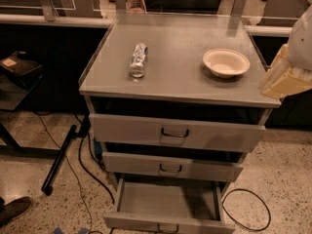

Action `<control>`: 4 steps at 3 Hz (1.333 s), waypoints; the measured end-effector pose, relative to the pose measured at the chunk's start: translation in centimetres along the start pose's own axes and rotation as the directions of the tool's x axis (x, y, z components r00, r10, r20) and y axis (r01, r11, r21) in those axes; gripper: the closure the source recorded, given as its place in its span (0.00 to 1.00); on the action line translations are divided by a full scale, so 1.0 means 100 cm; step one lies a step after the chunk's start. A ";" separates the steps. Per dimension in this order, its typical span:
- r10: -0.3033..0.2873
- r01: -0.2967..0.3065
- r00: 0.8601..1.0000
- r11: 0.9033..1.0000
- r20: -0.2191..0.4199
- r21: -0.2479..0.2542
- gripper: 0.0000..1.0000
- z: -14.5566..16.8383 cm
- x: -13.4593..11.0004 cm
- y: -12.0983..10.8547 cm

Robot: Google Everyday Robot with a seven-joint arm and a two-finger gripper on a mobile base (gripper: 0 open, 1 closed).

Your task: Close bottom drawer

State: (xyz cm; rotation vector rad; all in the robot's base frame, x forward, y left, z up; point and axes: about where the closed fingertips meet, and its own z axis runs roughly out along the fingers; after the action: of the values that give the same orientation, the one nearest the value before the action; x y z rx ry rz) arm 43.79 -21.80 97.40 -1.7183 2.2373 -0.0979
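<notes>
In the camera view, the bottom drawer (pixel 168 204) stands pulled out at the foot of the cabinet (pixel 175 89). My gripper (pixel 285 77) hangs by the cabinet's top right edge; I cannot tell its state. I can't read the label on the bottle (pixel 138 60) lying on top.

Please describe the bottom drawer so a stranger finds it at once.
Find the grey cabinet with a bowl on top; the pincer hangs beside its right edge. The bottom drawer is the lowest of three, the only one pulled far out.
</notes>
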 end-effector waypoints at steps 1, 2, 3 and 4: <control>0.046 -0.046 0.999 0.997 0.002 -0.066 1.00 0.029 0.016 0.024; 0.121 -0.123 0.992 0.979 -0.017 -0.165 1.00 0.076 0.047 0.068; 0.162 -0.171 0.985 0.946 -0.054 -0.277 1.00 0.127 0.074 0.114; 0.162 -0.171 0.985 0.946 -0.054 -0.277 1.00 0.127 0.074 0.114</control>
State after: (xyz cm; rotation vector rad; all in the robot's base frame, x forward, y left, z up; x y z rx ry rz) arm 35.23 -23.92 81.02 -1.6584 2.5081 0.2458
